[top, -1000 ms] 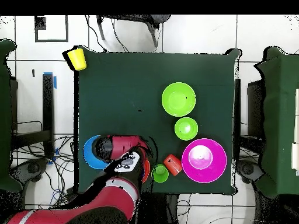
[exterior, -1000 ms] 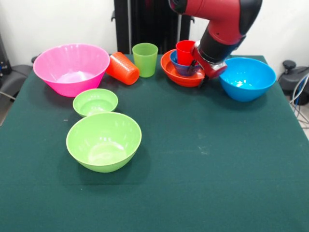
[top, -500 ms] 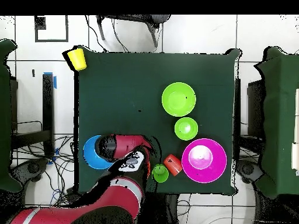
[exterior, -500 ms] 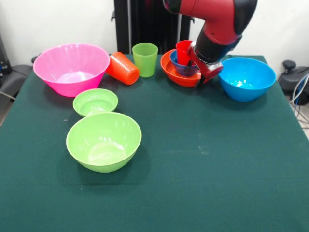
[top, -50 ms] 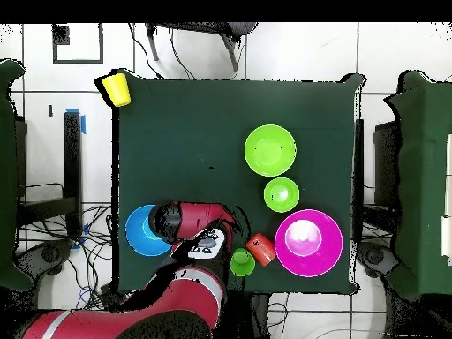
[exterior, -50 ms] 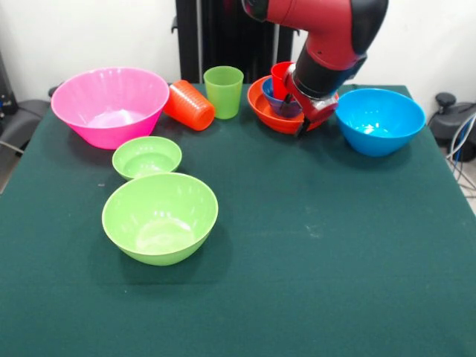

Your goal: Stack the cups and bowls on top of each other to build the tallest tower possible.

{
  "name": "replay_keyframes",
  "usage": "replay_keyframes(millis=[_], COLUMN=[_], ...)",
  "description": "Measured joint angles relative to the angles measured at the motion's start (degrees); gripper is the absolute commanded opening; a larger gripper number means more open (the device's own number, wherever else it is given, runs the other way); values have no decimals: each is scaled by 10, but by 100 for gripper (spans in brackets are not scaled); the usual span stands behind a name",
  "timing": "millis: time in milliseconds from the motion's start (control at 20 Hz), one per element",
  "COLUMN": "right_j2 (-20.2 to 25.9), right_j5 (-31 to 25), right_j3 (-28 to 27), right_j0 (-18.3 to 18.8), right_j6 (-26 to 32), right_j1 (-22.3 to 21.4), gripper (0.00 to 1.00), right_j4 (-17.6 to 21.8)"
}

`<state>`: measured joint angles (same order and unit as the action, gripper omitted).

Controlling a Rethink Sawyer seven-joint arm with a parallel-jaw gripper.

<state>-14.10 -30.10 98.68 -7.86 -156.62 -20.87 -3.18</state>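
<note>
The tower (exterior, -50 ms: 279, 104) stands at the table's (exterior, -50 ms: 335, 260) far edge: red cup in small dark blue bowl in orange bowl. Four more bowls (pink, blue, two green) sit apart; orange, green and yellow cups make three. The gripper (exterior, -50 ms: 306, 119) overlaps the orange bowl's rim; its jaws are open.

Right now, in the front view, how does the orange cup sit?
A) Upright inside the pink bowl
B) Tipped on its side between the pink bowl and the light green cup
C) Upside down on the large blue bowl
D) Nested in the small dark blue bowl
B: the orange cup lies on its side on the table between the pink bowl and the upright light green cup.
</note>
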Motion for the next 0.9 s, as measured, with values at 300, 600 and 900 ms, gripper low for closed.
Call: replay_keyframes(millis=[300,600,900], right_j2=[1,3,7], right_j5=[14,27,41], right_j3=[0,0,1], right_j0=[5,5,5], right_j6=[0,0,0], right_j1=[0,0,0], gripper=[100,100,100], right_j4=[0,0,0])
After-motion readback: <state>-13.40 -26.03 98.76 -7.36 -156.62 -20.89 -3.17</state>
